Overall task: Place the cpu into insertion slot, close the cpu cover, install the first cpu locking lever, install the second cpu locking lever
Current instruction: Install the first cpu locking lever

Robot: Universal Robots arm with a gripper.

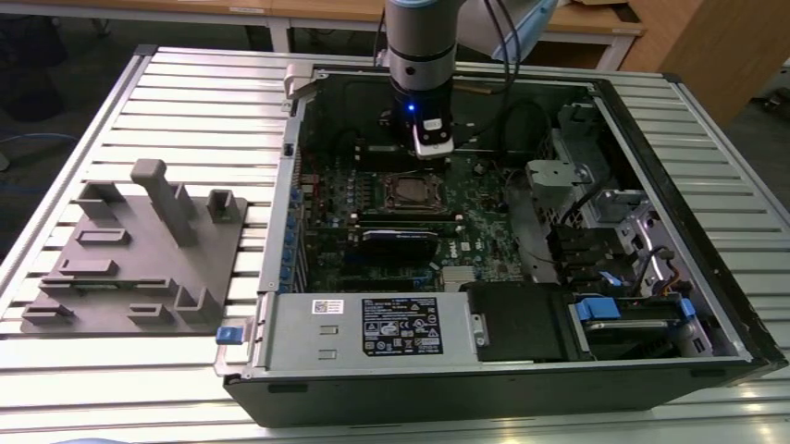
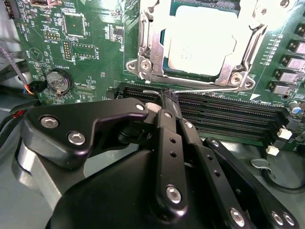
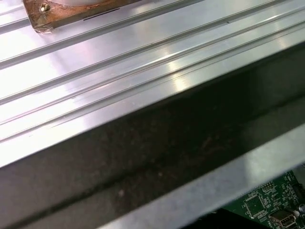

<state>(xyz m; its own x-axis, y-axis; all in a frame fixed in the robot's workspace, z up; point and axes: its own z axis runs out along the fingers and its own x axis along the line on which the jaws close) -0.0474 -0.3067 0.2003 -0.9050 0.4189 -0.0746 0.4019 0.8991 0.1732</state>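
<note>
The top of the slot (image 2: 200, 43) is cut off in the second wrist view, so only part of the cpu (image 2: 202, 40) and the cover (image 2: 147, 52) can be judged. The cpu lies flat in the slot with its pale metal top up, and the cover frame lies down around it. A thin lever (image 2: 200, 87) runs along the near edge of the socket, just beyond the fingertips. The gripper (image 2: 167, 98) has its black fingers drawn together, tips meeting right at that wire; whether they actually pinch it cannot be told.

In the exterior view the arm (image 1: 420, 55) stands upright inside the open case (image 1: 617, 102), with the gripper (image 1: 428, 148) just above the far rim of the slot (image 1: 413, 191). Long black memory slots (image 2: 228, 119) lie directly under the fingers, and a coin battery (image 2: 58, 81) sits well to one side. A black card (image 1: 398, 242) stands nearer the camera than the socket. A grey fixture (image 1: 142, 250) rests on the table (image 1: 198, 83) to the exterior view's left.
</note>
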